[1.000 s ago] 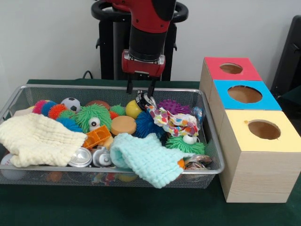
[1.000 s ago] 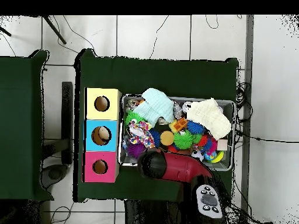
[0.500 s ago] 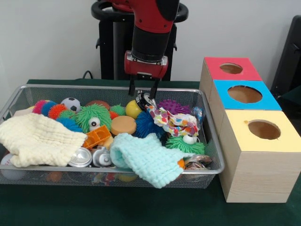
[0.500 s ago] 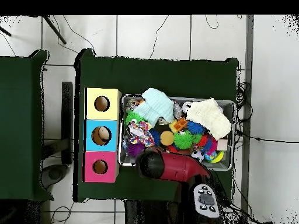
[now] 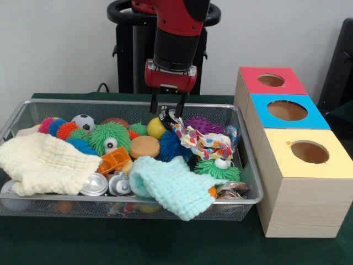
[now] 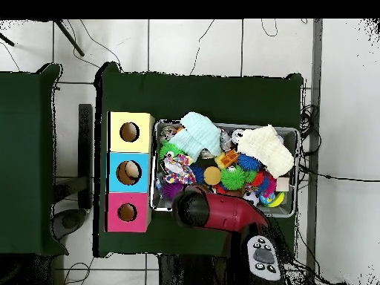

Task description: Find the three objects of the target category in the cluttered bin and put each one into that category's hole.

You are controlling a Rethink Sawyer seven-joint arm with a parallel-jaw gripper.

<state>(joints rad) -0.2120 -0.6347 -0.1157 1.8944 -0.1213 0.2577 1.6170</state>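
— Since a second ago, the claw (image 5: 167, 107) has shifted a little sideways at the same height; its tips hang just above the small black-and-white object (image 5: 171, 117) at the far side of the wire bin (image 5: 249, 182).

— Is it holding anything?

— No, the two fingers (image 5: 154, 103) stand apart and empty. That black-and-white piece lies between the yellow ball (image 5: 155, 128) and the purple spiky ball (image 5: 203, 125), partly under the patterned cloth (image 5: 205, 142).

— How would it handle?

— What it is I cannot tell, but it looks small, hard and light, perhaps glossy and apt to slip. I would pinch it across its narrow middle, clear of the cloth. The three holes, red box (image 5: 268, 80), blue box (image 5: 285, 111) and yellow box (image 5: 306, 152), stand just beside the bin on the desk (image 5: 138, 243).
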